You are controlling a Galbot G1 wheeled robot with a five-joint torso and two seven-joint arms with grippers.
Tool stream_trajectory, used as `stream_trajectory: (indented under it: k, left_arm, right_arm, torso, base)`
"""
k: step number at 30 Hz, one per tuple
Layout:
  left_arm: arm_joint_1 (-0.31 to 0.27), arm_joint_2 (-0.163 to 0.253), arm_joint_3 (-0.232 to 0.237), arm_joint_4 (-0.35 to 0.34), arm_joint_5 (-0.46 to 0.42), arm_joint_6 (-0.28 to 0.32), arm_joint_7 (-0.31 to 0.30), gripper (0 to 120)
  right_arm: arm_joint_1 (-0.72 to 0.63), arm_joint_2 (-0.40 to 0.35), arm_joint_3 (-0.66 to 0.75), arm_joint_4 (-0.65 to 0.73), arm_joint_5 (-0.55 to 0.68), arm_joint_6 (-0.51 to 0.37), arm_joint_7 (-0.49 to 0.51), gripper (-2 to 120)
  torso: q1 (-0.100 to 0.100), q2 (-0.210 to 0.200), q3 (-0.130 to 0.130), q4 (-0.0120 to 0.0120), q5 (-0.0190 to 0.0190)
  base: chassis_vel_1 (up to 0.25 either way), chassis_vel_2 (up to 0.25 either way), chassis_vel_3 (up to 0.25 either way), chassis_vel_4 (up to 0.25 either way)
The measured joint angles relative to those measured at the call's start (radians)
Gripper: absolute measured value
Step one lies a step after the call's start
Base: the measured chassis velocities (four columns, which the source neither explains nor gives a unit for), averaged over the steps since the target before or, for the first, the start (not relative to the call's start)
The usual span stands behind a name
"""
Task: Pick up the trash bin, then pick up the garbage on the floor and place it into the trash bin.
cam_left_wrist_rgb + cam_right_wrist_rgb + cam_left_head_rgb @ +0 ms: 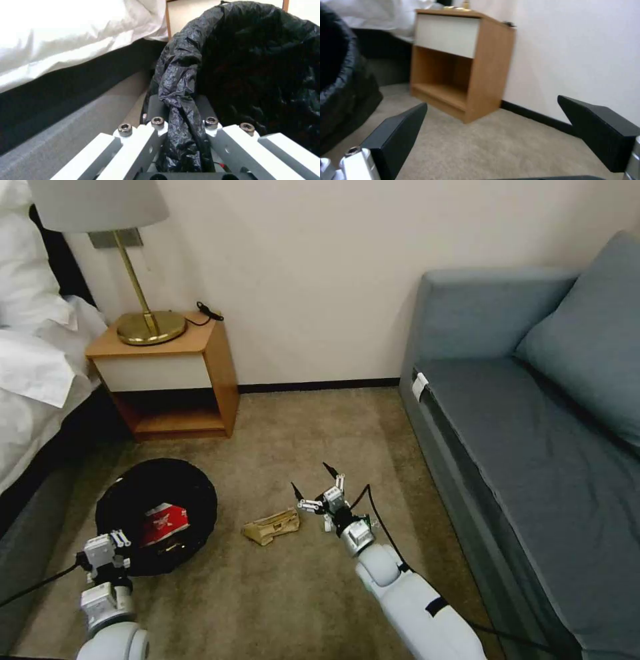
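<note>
The left gripper [121, 540] is clamped on the near rim of the trash bin [157, 513]; in the left wrist view a fold of its crinkly black bag [180, 100] is pinched between the two fingers [155, 110]. The bin sits low over the carpet [300, 433] to the right of the bed [33, 373], in front of the nightstand [167, 380]. Inside it lies a red snack bag [163, 521] with white print too small to read. The right gripper [319, 488] hangs well above the carpet with its black fingers [396, 135] spread wide and nothing between them. Just to its left, near but not touching, a crumpled tan paper wrapper [272, 527] lies on the carpet, beside the bin. A brass lamp [143, 307] stands on the nightstand, and a grey-blue sofa [533, 433] runs along the right.
</note>
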Motion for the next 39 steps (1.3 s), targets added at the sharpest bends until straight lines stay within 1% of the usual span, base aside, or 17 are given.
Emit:
stream_trajectory:
  k: [3, 7, 8, 9, 12, 13, 17, 18, 20, 22, 23, 25, 28, 31, 32, 35, 39]
  left_arm:
    - [0.0, 0.007, -0.002, 0.009, 0.003, -0.006, 0.0, 6]
    - [0.0, 0.026, -0.017, 0.026, 0.009, -0.018, 0.0, 6]
    - [0.0, 0.026, -0.017, 0.026, 0.009, -0.018, 0.0, 6]
    - [0.0, 0.027, -0.021, 0.026, 0.009, -0.019, 0.0, 6]
    - [0.001, 0.024, -0.026, 0.02, 0.009, -0.018, -0.001, 6]
    - [0.001, 0.024, -0.026, 0.02, 0.009, -0.018, -0.001, 6]
    - [0.013, 0.001, -0.028, -0.018, 0.014, -0.002, -0.002, 6]
    - [0.013, 0.001, -0.028, -0.018, 0.014, -0.002, -0.002, 6]
    - [0.017, -0.008, -0.028, -0.034, 0.019, 0.005, -0.002, 6]
    - [0.02, -0.015, -0.029, -0.044, 0.024, 0.008, -0.003, 6]
    - [0.02, -0.015, -0.029, -0.044, 0.024, 0.008, -0.003, 6]
    - [0.024, -0.019, -0.031, -0.048, 0.027, 0.009, -0.003, 6]
    - [0.029, -0.024, -0.033, -0.048, 0.03, 0.009, -0.004, 6]
    - [0.039, -0.029, -0.037, -0.038, 0.038, 0.006, -0.004, 6]
    - [0.039, -0.029, -0.037, -0.038, 0.038, 0.006, -0.004, 6]
    - [0.049, -0.03, -0.042, -0.026, 0.055, -0.003, -0.005, 6]
    - [0.056, -0.027, -0.045, -0.028, 0.054, -0.004, -0.006, 6]
  right_arm:
    - [0.059, -0.012, -0.036, -0.02, 0.037, -0.039, -0.055, 100]
    - [0.208, -0.013, -0.104, -0.148, 0.119, -0.075, -0.235, 100]
    - [0.208, -0.013, -0.104, -0.148, 0.119, -0.075, -0.235, 100]
    - [0.242, -0.007, -0.116, -0.192, 0.123, -0.078, -0.289, 100]
    - [0.349, 0.029, -0.145, -0.337, 0.115, -0.08, -0.461, 100]
    - [0.349, 0.029, -0.145, -0.337, 0.115, -0.08, -0.461, 100]
    - [0.486, 0.115, -0.165, -0.561, 0.045, -0.09, -0.624, 100]
    - [0.486, 0.115, -0.165, -0.561, 0.045, -0.09, -0.624, 100]
    - [0.521, 0.162, -0.154, -0.644, -0.002, -0.094, -0.676, 100]
    - [0.533, 0.192, -0.167, -0.678, -0.037, -0.121, -0.681, 100]
    - [0.533, 0.192, -0.167, -0.678, -0.037, -0.121, -0.681, 100]
    - [0.534, 0.206, -0.188, -0.688, -0.07, -0.144, -0.654, 100]
    - [0.531, 0.209, -0.194, -0.7, -0.11, -0.16, -0.623, 100]
    - [0.516, 0.209, -0.205, -0.712, -0.175, -0.192, -0.541, 100]
    - [0.516, 0.209, -0.205, -0.712, -0.175, -0.192, -0.541, 100]
    - [0.508, 0.208, -0.229, -0.724, -0.238, -0.242, -0.493, 100]
    - [0.508, 0.207, -0.232, -0.734, -0.247, -0.257, -0.485, 100]
  torso:
    - [0.0, 0.0, 0.0, 0.0, 0.0001]
    - [0.0, 0.0, 0.0, 0.0001, 0.0]
    - [0.0, 0.0, 0.0, 0.0001, 0.0]
    - [0.0, 0.0, 0.0, 0.0001, 0.0]
    - [0.0, 0.0, 0.0, 0.0, 0.0001]
    - [0.0, 0.0, 0.0, 0.0, 0.0001]
    - [0.0, 0.0, 0.0, 0.0, -0.0001]
    - [0.0, 0.0, 0.0, 0.0, -0.0001]
    - [0.0, 0.0, 0.0, 0.0001, 0.0]
    - [0.0, 0.0, 0.0, 0.0003, -0.0001]
    - [0.0, 0.0, 0.0, 0.0003, -0.0001]
    - [0.0, 0.0, 0.0, 0.0004, 0.0]
    - [0.0, 0.0, 0.0, 0.0002, 0.0]
    - [0.0, 0.0, 0.0, -0.0001, 0.0]
    - [0.0, 0.0, 0.0, -0.0001, 0.0]
    - [0.0, 0.0, 0.0, 0.0, 0.0]
    - [0.0, 0.0, 0.0, 0.0001, 0.0]
  base:
    - [0.0, 0.0, 0.0, 0.0]
    - [0.0, 0.0, 0.0, 0.0]
    - [0.0, 0.0, 0.0, 0.0]
    - [0.0, 0.0, 0.0, 0.0]
    - [0.0, 0.0, 0.0, 0.0]
    - [0.0, 0.0, 0.0, 0.0]
    - [0.0, 0.0, 0.0, 0.0]
    - [0.0, 0.0, 0.0, 0.0]
    - [0.0, 0.0, 0.0, 0.0]
    - [0.0, 0.0, 0.0, 0.0]
    - [0.0, 0.0, 0.0, 0.0]
    - [0.0, 0.0, 0.0, 0.0]
    - [0.0, 0.0, 0.0, 0.0]
    - [0.0, 0.0, 0.0, 0.0]
    - [0.0, 0.0, 0.0, 0.0]
    - [0.0, 0.0, 0.0, 0.0]
    - [0.0, 0.0, 0.0, 0.0]
